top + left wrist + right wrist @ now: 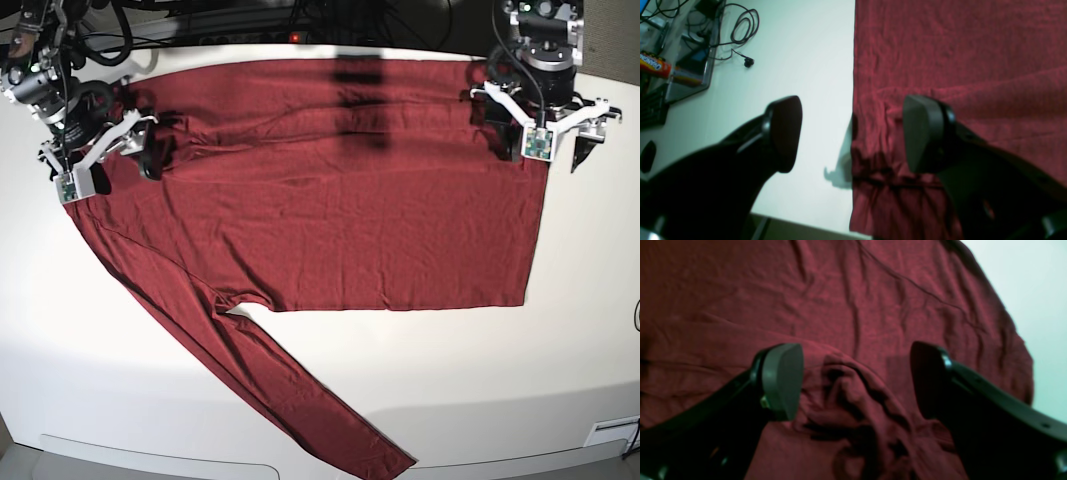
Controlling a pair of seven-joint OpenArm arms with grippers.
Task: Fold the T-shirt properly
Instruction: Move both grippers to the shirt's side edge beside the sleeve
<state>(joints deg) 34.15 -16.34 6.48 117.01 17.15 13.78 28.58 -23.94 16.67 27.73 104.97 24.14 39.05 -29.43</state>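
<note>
T-shirt (pixel 330 190): dark red, long-sleeved, spread flat on the white surface (pixel 480 380), filling most of its far half.
Long axis: the body runs side to side in the base view, shoulder end at that view's left, straight hem at its right.
Sleeve (pixel 270 380): one long sleeve leaves the left shoulder and slants toward the near edge, its cuff close to the front rim.
Fabric: thin and creased; a bunched ridge of cloth (pixel 853 400) shows in the right wrist view, and a fold line crosses the cloth in the left wrist view.
Hem edge (pixel 853 66): straight, lying on bare surface.
Right claw (pixel 857 380): released, fingers spread wide, poised over the bunched cloth at the shoulder end, gripping nothing.
Left claw (pixel 851 133): released, fingers wide apart, straddling the hem edge, one finger over bare surface, the other over cloth; nothing held.
Beyond the shirt: a looped black cable (pixel 741 28) and an orange-labelled item (pixel 655 65) at the surface's right side in the base view.
</note>
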